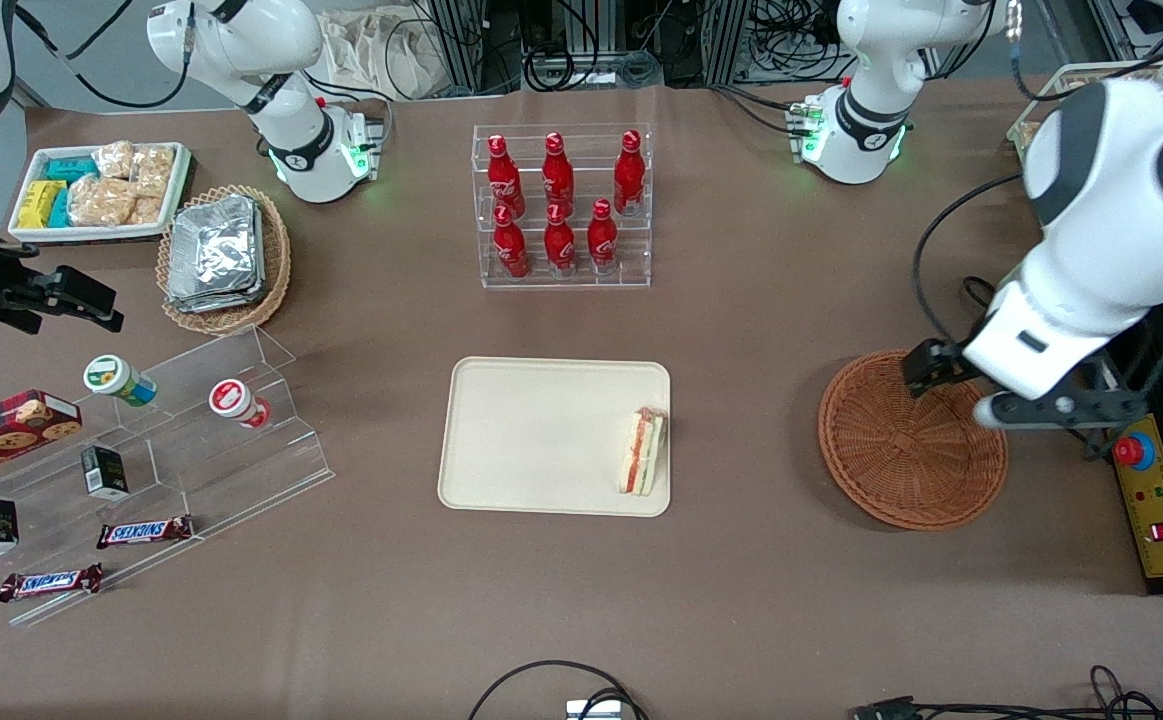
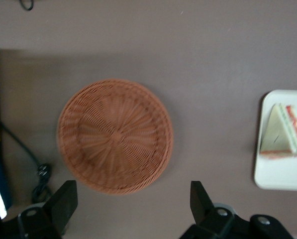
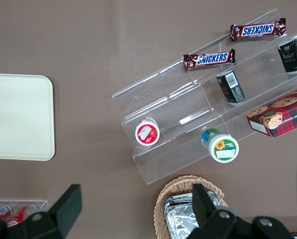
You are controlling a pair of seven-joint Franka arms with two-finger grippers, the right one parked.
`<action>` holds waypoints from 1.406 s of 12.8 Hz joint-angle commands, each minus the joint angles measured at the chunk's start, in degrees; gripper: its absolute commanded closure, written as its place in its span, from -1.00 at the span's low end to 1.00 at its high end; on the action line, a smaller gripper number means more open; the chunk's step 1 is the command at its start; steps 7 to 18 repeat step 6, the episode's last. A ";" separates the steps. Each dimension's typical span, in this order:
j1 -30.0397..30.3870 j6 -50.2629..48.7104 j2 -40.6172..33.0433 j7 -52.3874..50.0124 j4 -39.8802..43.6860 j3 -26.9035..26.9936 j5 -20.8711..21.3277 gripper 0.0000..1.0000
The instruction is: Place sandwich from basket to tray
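White-bread triangular sandwich [image 1: 642,452] with orange-red filling, resting on edge inside the flat cream plastic tray [image 1: 531,430] by its rim nearest the working arm; probably light, soft, easily crushed, best held gently across the bread faces. Round reddish-brown woven wicker basket [image 1: 901,450] holds nothing. Above it, gripper [image 2: 133,204] with fingers spread apart, gripping nothing

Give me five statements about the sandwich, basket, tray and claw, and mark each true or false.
1. The sandwich lies on the tray. True.
2. The basket holds a sandwich. False: nothing lies in it.
3. The claw is open. True.
4. The claw grips the sandwich. False: it holds nothing, above the basket.
5. The sandwich sits at the tray's middle. False: it is at the edge toward the basket.
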 commanded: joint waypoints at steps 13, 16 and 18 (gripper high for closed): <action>-1.21 -5.40 -2.83 4.74 1.65 2.66 -1.98 -1.00; -1.21 -5.40 -2.83 4.74 1.65 2.66 -1.98 -1.00; -1.21 -5.40 -2.83 4.74 1.65 2.66 -1.98 -1.00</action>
